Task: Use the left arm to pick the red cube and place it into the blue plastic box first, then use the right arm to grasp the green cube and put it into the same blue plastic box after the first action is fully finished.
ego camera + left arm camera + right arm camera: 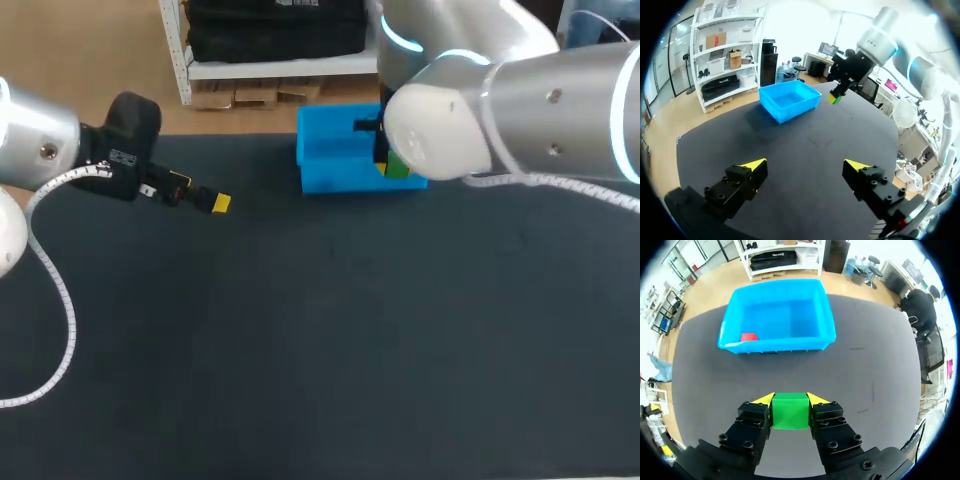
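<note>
Half of the red cube (749,337) shows inside the blue plastic box (780,346), rest behind its near wall, box long axis nine-to-three, twelve o'clock of my right gripper (790,399), clamped square on the green cube (790,412), my left gripper (805,165) spread wide

Broad dark counter (300,340) lies open between the arms. Ahead of the right tool (790,399), its gap filled by the green cube (790,412), the blue box (775,345) stands open-topped; only its near wall bars the way. Inside, the red cube (749,337) takes one corner. The left tool (218,203) hangs well apart from the box, fingers spread.
</note>
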